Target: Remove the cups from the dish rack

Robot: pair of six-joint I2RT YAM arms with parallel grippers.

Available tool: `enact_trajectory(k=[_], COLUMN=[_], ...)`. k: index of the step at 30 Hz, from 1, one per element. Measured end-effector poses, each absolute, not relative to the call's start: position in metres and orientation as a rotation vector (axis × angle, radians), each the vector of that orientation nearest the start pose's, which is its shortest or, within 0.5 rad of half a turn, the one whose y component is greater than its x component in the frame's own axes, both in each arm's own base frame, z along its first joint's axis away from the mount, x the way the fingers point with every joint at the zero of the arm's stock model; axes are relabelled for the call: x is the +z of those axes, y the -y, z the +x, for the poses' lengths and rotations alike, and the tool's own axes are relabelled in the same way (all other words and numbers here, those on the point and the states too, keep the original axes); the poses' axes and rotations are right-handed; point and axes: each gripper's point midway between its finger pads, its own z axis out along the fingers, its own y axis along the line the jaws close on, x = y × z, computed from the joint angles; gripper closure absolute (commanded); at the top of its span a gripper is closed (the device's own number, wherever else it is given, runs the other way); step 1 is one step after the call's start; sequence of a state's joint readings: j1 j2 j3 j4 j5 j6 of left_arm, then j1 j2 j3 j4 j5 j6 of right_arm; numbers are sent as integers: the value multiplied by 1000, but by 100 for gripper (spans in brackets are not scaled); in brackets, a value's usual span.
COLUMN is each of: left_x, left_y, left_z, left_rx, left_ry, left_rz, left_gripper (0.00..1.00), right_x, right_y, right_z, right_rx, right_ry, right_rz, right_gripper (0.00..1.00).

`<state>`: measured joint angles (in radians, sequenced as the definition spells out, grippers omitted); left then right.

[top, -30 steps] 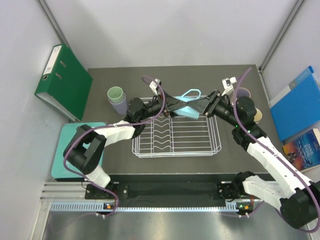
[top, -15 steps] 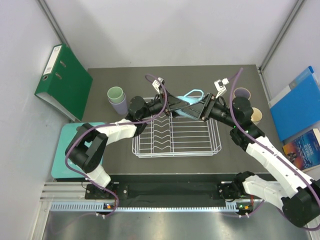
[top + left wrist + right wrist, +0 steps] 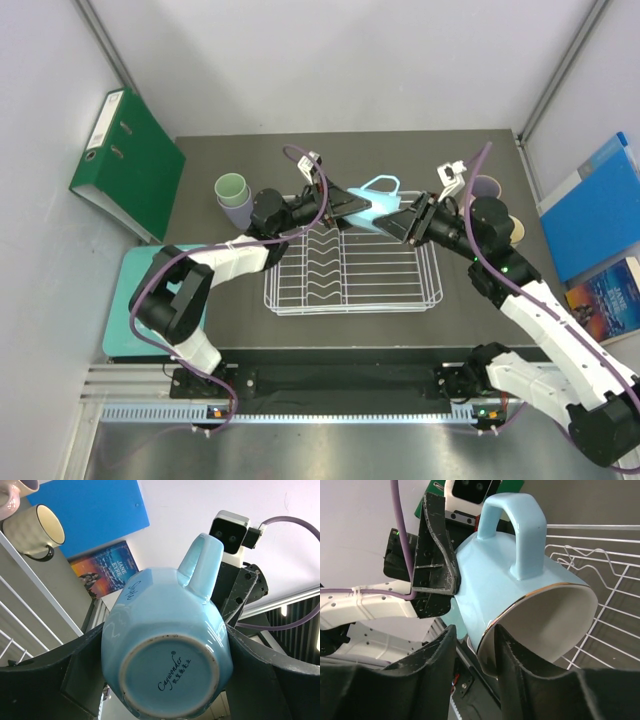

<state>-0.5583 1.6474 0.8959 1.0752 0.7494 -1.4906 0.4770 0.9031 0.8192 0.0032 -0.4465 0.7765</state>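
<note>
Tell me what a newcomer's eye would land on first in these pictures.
The light blue cup stands out. It hangs on its side in the air over the far edge of the dish rack, caught between both arms. The left pincer grips its base end, and the right pincer straddles its rim. Left of the rack, a mint green cup sits stacked in a lavender cup.

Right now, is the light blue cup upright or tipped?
Tipped sideways. The light blue cup points its mouth at the right gripper, base at the left gripper, handle up.
</note>
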Motion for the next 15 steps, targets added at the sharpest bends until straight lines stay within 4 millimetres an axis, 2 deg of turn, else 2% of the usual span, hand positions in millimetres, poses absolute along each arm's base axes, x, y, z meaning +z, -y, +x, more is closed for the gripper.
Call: enact_trajectory(k=[10, 13, 15], left_x=[305, 305, 302], left_y=[357, 362, 364], left_z=[278, 273, 272], left_rx=[-2115, -2123, -2126], left_ry=[-1728, -1732, -1748], left_rz=[67, 75, 69], left_gripper=[100, 100, 100], right_x=[306, 298, 298], right_y=[-246, -251, -252], right_z=[241, 242, 241], right_rx=[1334, 1360, 1371], right_ry=[-1822, -1843, -1843], right_rz=[-117, -120, -129], right_gripper=[57, 64, 74])
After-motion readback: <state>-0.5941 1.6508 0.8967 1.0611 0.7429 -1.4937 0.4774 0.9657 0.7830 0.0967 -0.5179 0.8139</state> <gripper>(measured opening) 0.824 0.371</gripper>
